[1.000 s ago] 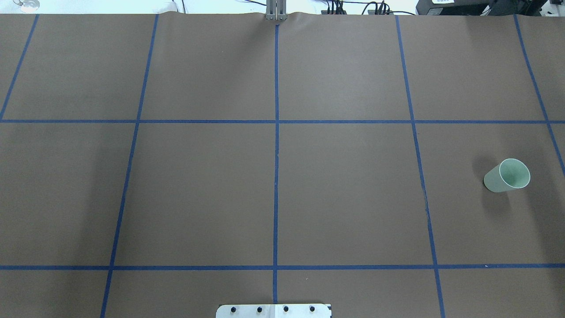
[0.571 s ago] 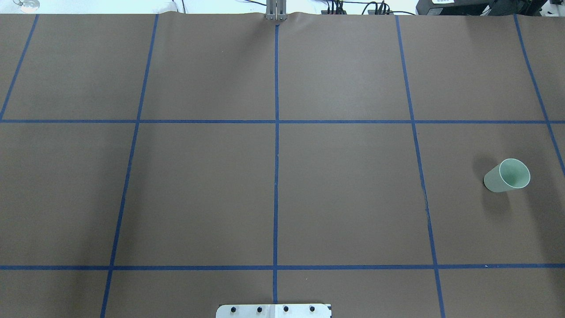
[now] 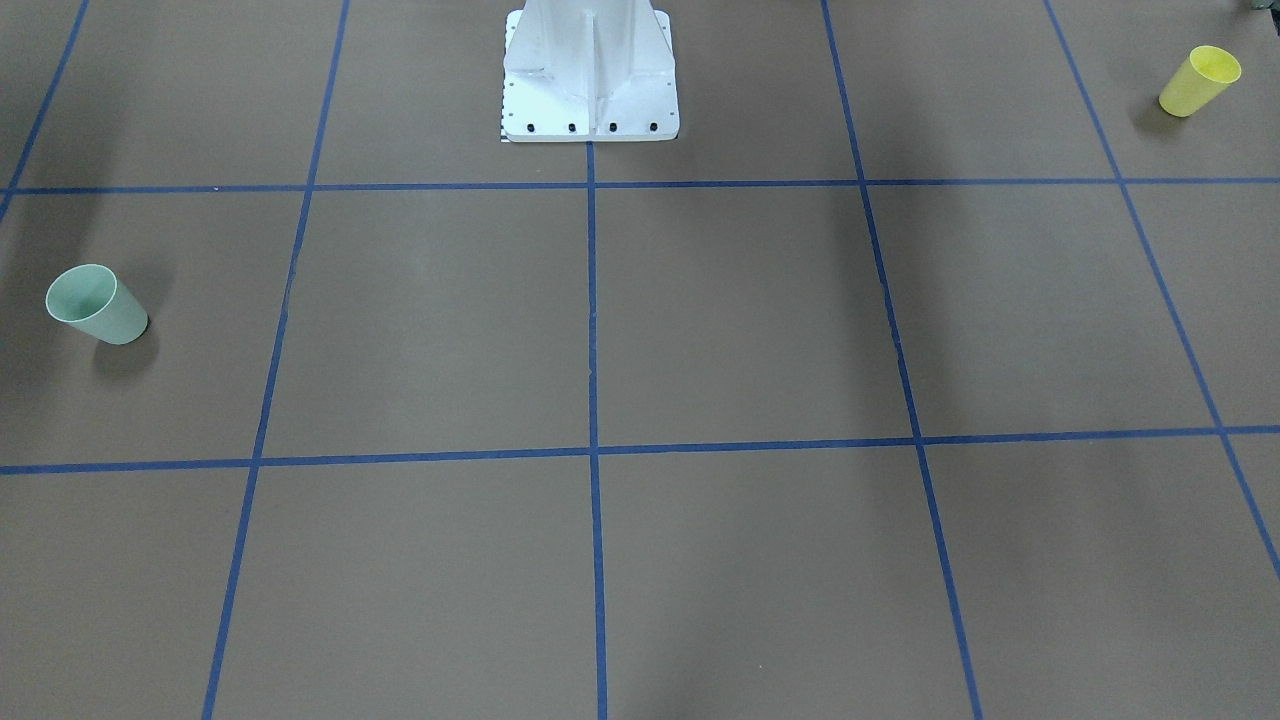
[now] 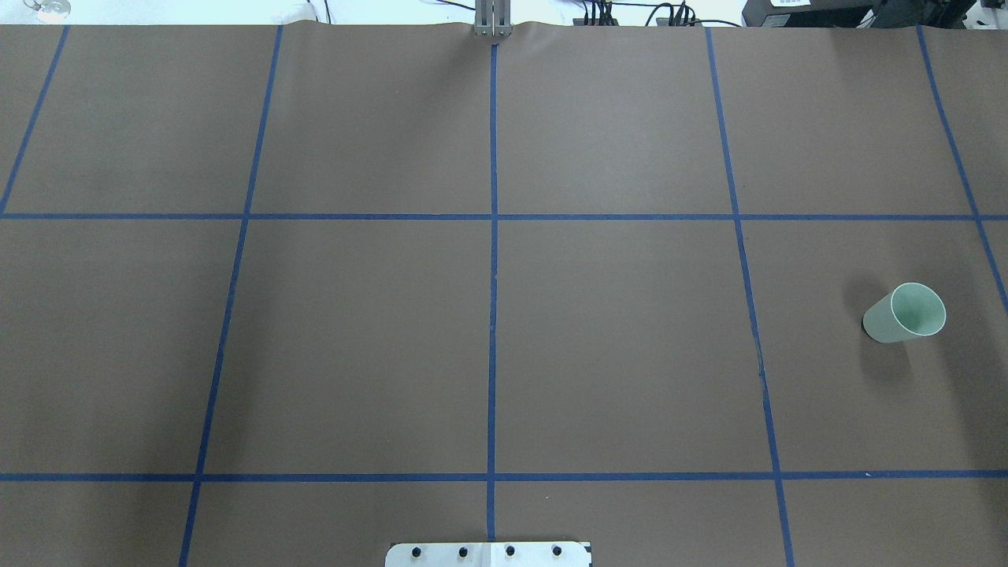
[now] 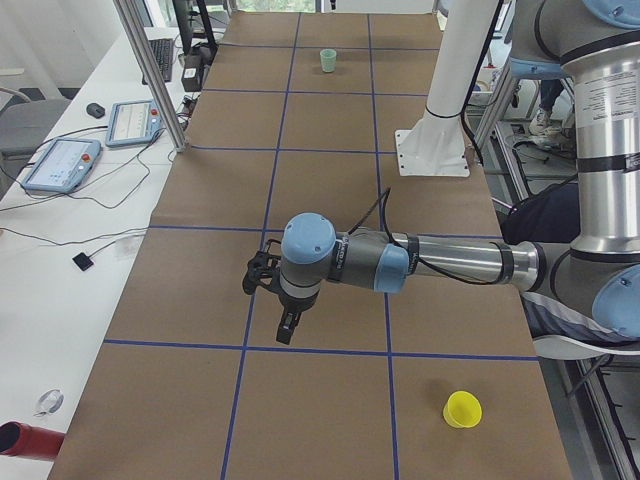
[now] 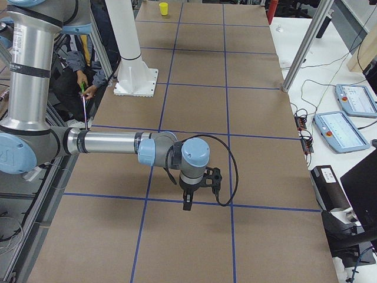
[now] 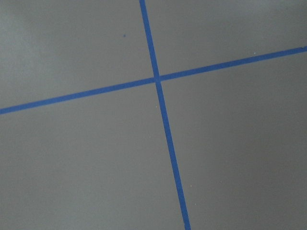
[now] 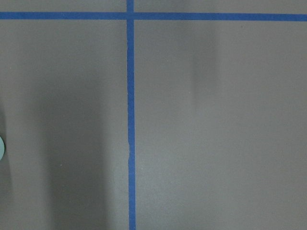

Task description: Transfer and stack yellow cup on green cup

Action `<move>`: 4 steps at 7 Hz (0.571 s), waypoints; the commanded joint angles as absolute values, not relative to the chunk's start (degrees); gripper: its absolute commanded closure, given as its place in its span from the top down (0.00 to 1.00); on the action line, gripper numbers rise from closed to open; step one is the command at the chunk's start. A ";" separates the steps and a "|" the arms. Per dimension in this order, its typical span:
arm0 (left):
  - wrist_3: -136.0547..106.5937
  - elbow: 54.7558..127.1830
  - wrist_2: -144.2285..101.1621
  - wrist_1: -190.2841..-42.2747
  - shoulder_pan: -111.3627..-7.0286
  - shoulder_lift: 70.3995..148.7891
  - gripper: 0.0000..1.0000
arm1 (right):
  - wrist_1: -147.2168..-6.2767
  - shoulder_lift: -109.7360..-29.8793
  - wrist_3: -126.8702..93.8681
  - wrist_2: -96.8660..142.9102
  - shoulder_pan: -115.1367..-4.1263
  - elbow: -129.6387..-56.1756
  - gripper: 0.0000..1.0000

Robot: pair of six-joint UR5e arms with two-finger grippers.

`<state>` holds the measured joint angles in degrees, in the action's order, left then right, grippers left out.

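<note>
Stillness marks the overhead view: the green cup (image 4: 904,313) sits exactly where it sat a second ago. It is upright and mouth up on the brown table (image 4: 614,354), in a middle-row square on the robot's right side, and nothing else there has shifted. Well apart from it, the yellow cup (image 3: 1199,80) stands mouth up far over on the robot's left, in the row nearest the white base (image 3: 590,70). Neither cup is touched.

The left gripper (image 5: 286,328) hangs fingers-down above the table, close to a crossing of the blue tape lines (image 4: 493,315). The right gripper (image 6: 187,203) hangs likewise over the table's other end. Both show only from the side cameras, and their fingers are spread wide. A sliver of the green cup shows at the left edge of the right wrist view.
</note>
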<state>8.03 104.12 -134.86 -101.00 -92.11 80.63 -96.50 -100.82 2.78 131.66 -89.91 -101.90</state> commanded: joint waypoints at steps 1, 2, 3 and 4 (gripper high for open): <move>8.00 103.80 -134.91 -108.10 -92.11 81.91 1.00 | -96.50 -100.90 2.81 131.57 -89.91 -101.78 1.00; 7.82 104.23 -134.91 -108.89 -92.20 81.83 1.00 | -96.50 -100.90 2.73 131.57 -89.91 -101.86 1.00; 7.65 104.24 -134.91 -111.94 -92.20 81.22 1.00 | -96.50 -100.90 2.81 131.66 -89.91 -101.87 1.00; 3.03 104.33 -135.00 -113.80 -92.20 81.04 1.00 | -96.50 -100.90 2.81 131.66 -89.91 -101.87 1.00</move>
<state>6.52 104.21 -134.93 -111.29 -92.19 81.34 -96.51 -100.89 2.79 131.63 -89.91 -101.85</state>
